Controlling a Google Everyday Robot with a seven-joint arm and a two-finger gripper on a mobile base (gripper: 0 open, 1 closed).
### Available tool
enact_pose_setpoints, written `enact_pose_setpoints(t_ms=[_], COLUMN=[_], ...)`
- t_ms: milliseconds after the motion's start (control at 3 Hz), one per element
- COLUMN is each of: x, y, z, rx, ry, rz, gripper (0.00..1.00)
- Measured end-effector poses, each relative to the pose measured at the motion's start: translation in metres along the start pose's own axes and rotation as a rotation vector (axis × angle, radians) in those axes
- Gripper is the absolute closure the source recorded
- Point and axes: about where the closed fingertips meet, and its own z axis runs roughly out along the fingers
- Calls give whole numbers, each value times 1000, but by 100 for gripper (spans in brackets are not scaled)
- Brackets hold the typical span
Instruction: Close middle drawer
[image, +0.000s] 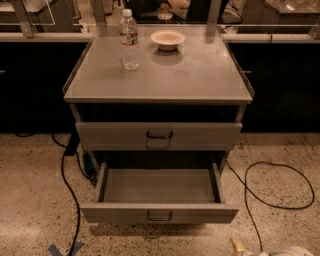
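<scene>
The grey cabinet (159, 80) stands in the middle of the camera view. Its middle drawer (159, 212) is pulled far out toward me, showing a shallow empty grey tray and a small dark loop handle (159, 216) on its low front. Above it the top drawer (159, 136) sits pushed in, with its own dark handle. My gripper (241, 247) shows only at the bottom right edge of the view, low over the floor, to the right of and below the open drawer's front, not touching it.
A clear water bottle (129, 40) and a pale bowl (167, 39) stand on the cabinet top. Black cables run over the speckled floor on the left (65, 185) and loop on the right (272, 185). Dark counters flank the cabinet behind.
</scene>
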Motion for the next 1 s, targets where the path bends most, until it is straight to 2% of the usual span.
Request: enact_pose_setpoints(t_ms=[333,667,1000], x=[-8,-9,-12], y=[-12,-16,-31], z=[6,10,13], rx=[13,15,29], ry=[-41,-49,-62], rz=[22,29,49], gripper=[0,0,0])
